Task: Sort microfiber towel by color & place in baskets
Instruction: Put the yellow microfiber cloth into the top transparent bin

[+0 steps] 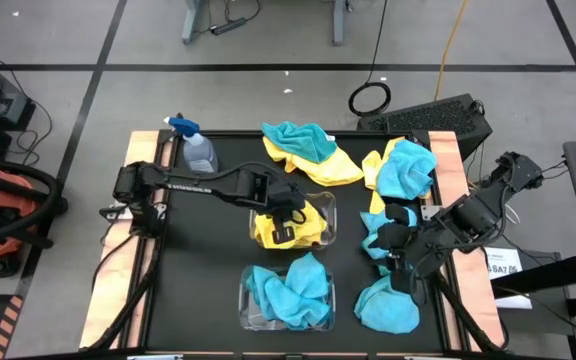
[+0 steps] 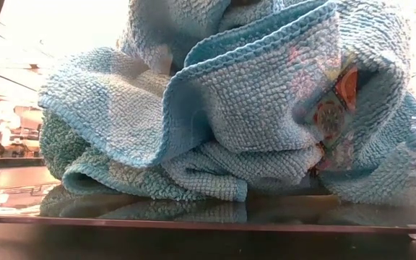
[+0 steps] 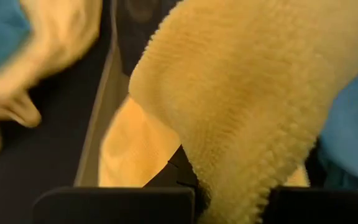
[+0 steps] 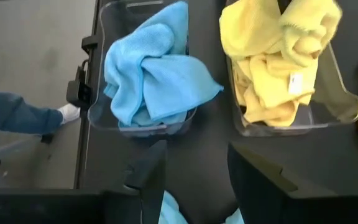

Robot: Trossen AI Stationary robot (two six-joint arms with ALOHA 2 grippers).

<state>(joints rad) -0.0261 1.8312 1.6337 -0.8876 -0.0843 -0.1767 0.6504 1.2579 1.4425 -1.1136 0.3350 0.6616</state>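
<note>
My left pincer [image 1: 290, 222] hung clamped on a yellow towel [image 3: 241, 106] directly over the yellow basket [image 1: 326, 210], so the drop lay straight below, while my right pincer [image 1: 400, 262] stood parted above teal towels [image 1: 388, 305] at the counter's right.

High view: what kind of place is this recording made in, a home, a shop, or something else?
Probably a robotics lab or workshop, not a home. The table stands on a bare grey floor marked with dark tape lines, a bulky black box sits at its far corner, and loose cables run across the floor.
</note>
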